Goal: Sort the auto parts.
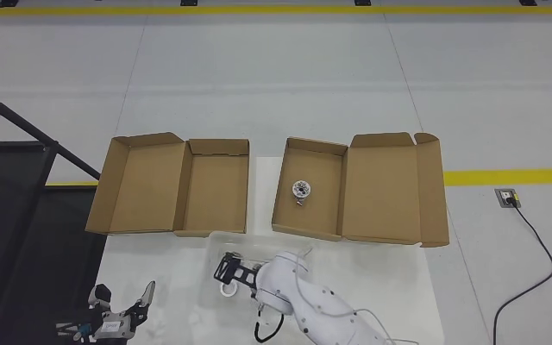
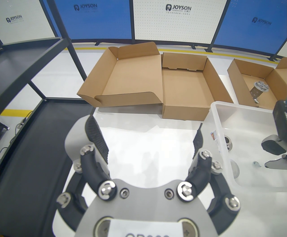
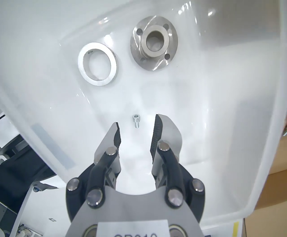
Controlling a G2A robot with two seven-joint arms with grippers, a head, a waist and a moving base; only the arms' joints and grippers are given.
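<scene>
The floor (image 1: pixel 259 78) was pale grey, crossed by a yellow line (image 1: pixel 276 9) at the far edge and another (image 1: pixel 496 177) to the right. A socket (image 1: pixel 506 197) sat in the floor beside it, with a black cable (image 1: pixel 528 222) trailing off. A black rack (image 2: pixel 27 58) stood left of the white tabletop (image 2: pixel 139 143). Blue panels (image 2: pixel 101 20) and white pegboards (image 2: pixel 172 24) lined the back.
</scene>
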